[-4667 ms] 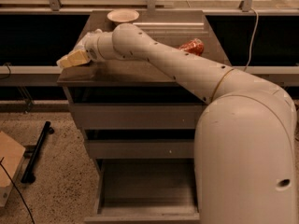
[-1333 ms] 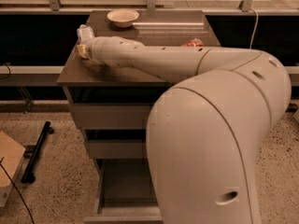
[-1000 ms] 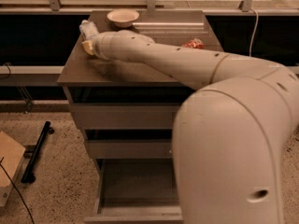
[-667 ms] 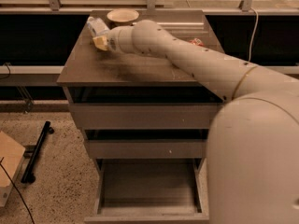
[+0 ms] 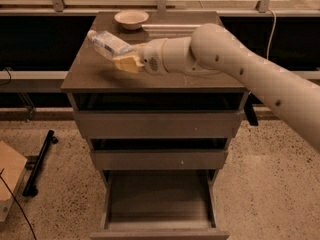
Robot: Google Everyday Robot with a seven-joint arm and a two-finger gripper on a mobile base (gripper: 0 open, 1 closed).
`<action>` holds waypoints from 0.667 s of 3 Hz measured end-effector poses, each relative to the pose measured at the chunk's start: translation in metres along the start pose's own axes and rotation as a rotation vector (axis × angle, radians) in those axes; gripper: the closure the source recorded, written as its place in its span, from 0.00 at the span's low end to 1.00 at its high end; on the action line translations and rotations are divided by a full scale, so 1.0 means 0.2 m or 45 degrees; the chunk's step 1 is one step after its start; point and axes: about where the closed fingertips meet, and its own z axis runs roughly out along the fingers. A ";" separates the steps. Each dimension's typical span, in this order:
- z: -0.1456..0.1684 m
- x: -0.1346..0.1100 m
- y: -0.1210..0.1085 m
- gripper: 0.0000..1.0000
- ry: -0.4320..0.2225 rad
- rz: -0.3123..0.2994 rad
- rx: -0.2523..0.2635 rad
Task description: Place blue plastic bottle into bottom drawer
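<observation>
My gripper (image 5: 125, 59) is over the left part of the cabinet top and is shut on the blue plastic bottle (image 5: 107, 42). The bottle is clear and pale bluish. It is held lifted off the top, tilted, with its far end pointing up and left. My white arm (image 5: 235, 66) reaches in from the right. The bottom drawer (image 5: 159, 199) stands pulled open at the foot of the cabinet, and its wide box interior shows nothing inside.
A shallow white bowl (image 5: 131, 19) sits at the back of the cabinet top (image 5: 90, 74). The two upper drawers (image 5: 157, 124) are nearly shut. A black bar (image 5: 40, 161) and a cardboard piece (image 5: 9, 176) lie on the floor at left.
My gripper has lifted the bottle off the cabinet top and carried it right and toward the front. The arm has swung back out of the view's foreground.
</observation>
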 end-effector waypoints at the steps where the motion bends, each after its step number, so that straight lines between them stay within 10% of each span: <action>1: -0.21 0.02 0.33 1.00 -0.056 -0.056 -0.120; 2: -0.39 0.07 0.66 1.00 -0.083 -0.086 -0.226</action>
